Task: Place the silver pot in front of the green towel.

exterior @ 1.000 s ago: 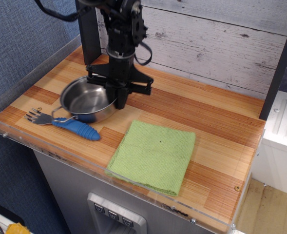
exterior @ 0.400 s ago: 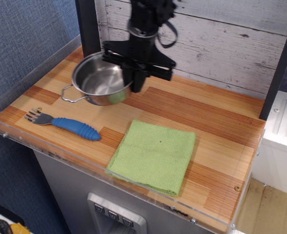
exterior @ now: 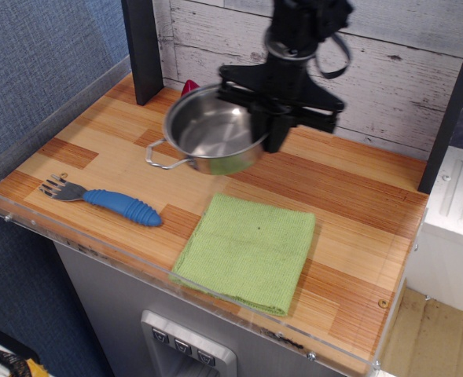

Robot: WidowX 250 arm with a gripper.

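Fork at far left: silver tines, blue ribbed handle, lying flat on the wooden worktop near its front-left edge, handle pointing right. Clear acrylic lip runs along the worktop's front and right sides.

Behind that, a dark vertical post stands at the back-left against the whitewashed plank wall. Small red thing peeks out just right of the post, behind the pot's rim; too hidden to identify.

Silver pot sits centre-left in frame, lifted off the worktop, tilted a bit so the inside faces the camera. One wire loop handle sticks out lower left. Its underside shows a green tint. Pot is behind and slightly left of the green towel, apart from it.

Hand: black, reaching down from above, pinching the pot's right-side rim, one finger inside and one outside as far as I can tell. Arm goes up out of frame; black cable loops off its right side.

Green towel lies flat, folded square, near the front edge of the worktop, centre-right, rotated slightly. Tiny dark speck near its middle. Nothing on it.

Right of the towel: bare worktop, a small screw near the front-right corner. Another dark post at the right edge, white surface beyond it.
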